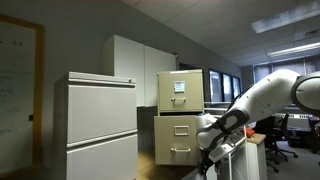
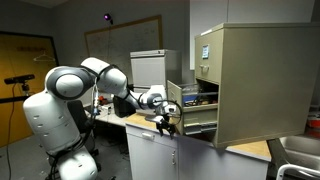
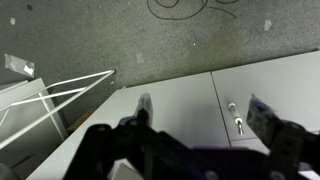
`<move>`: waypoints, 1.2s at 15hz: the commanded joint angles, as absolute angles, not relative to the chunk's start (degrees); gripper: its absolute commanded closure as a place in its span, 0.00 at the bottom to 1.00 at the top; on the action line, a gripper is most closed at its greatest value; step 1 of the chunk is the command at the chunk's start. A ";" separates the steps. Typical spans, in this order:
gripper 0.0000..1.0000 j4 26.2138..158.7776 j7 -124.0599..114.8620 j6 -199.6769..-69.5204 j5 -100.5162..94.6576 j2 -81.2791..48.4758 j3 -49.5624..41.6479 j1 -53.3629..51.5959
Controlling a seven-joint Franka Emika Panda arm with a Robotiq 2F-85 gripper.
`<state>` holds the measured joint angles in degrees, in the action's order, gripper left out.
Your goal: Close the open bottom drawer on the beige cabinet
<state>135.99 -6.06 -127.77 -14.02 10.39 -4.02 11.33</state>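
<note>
Going from the left in an exterior view, a pale grey-white lateral cabinet (image 1: 100, 125) is standing nearest the camera, a tall white cupboard (image 1: 140, 60) is rising behind it, and the beige cabinet (image 1: 182, 82) is sitting to their right with a white-and-blue paper on its upper front. The bottom drawer (image 1: 178, 138) is standing proud of the drawer above it, pulled out towards the arm. The gripper (image 1: 208, 150) is hanging just beside the drawer's right edge; whether it is touching is not clear. In an exterior view from the side, the gripper (image 2: 166, 122) is sitting at the outer end of the bottom drawer (image 2: 200, 120), which is jutting from the beige cabinet (image 2: 250, 85) with things inside it. The wrist view is showing the dark pincer over a white cabinet and grey carpet, and the fingers are wide open. The drawer is probably going to feel stiff and fairly heavy (sheet metal, loaded, on slides), so gripping is likely unnecessary. A flat, square push on the middle of the front panel, straight along the slides, looks the best hold. An off-centre shove risks glancing off the smooth paint or racking the drawer.
</note>
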 commanded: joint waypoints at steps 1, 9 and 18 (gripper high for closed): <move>0.00 134.41 -6.72 -125.95 -14.98 12.67 -4.53 10.47; 0.59 128.57 -8.78 -124.57 -21.72 14.01 -3.44 11.18; 1.00 116.61 -20.05 -126.74 -40.94 5.73 -0.45 10.32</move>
